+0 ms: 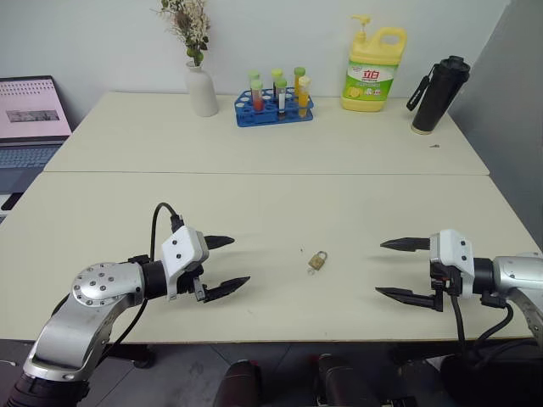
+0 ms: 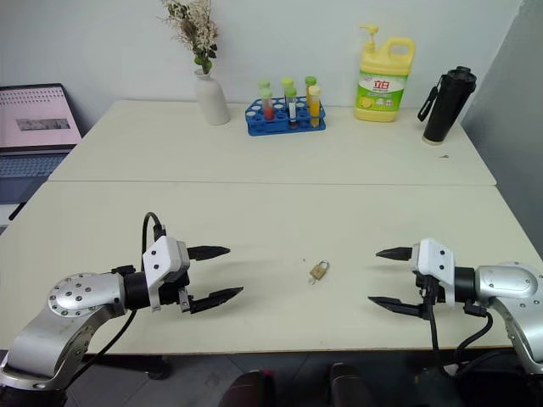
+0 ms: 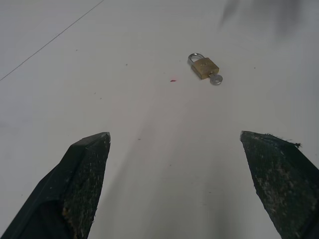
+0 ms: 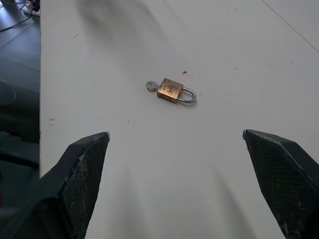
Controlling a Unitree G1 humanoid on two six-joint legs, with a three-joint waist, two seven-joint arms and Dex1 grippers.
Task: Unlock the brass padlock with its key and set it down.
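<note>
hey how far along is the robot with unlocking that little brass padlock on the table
Barely begun. Done: the key already sits in the bottom of the brass padlock, which lies flat on the table. In hand: nothing; the left gripper and right gripper are both open, either side of the lock, touching neither. Left: the shackle looks closed, so gripping the lock, turning the key, opening it and setting it down all remain.

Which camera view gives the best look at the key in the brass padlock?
The right wrist view: the key sticks out of the brass padlock body, seen large against the table. The left wrist view shows the key too, slightly smaller. In both eye views the padlock is tiny and the key is hard to make out.
</note>
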